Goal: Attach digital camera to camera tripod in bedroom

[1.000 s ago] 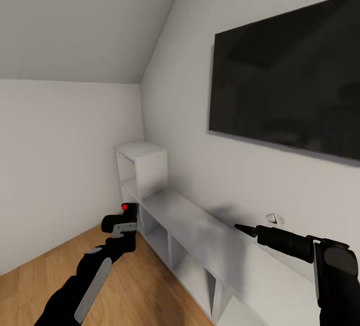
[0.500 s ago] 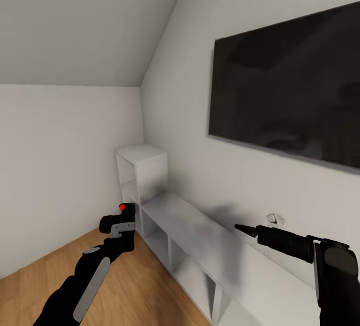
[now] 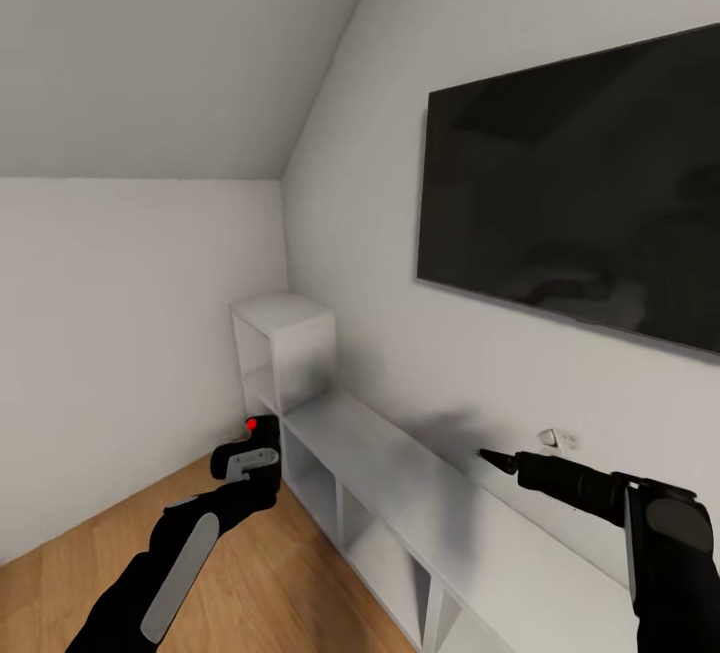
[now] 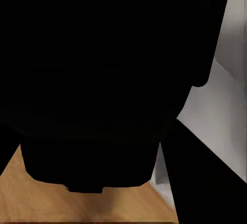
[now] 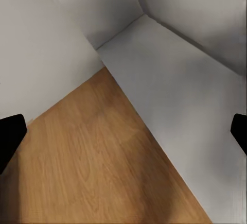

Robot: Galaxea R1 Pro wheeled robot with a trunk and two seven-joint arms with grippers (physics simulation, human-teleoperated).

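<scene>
Television (image 3: 575, 188) cut at frame edge

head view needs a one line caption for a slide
Left end effector carrying the digital camera beside white cube shelving under a wall-mounted TV.

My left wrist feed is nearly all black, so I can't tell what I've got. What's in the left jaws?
Observer: In the head view, the camera sits in the left jaws, red dot up.
Operator: And the right jaws?
Observer: The right wrist view shows them open with nothing between them, above the floor and the white shelf.
Operator: What's ahead of me?
Observer: That low shelf runs along the wall, with a dark TV mounted above it.
</scene>
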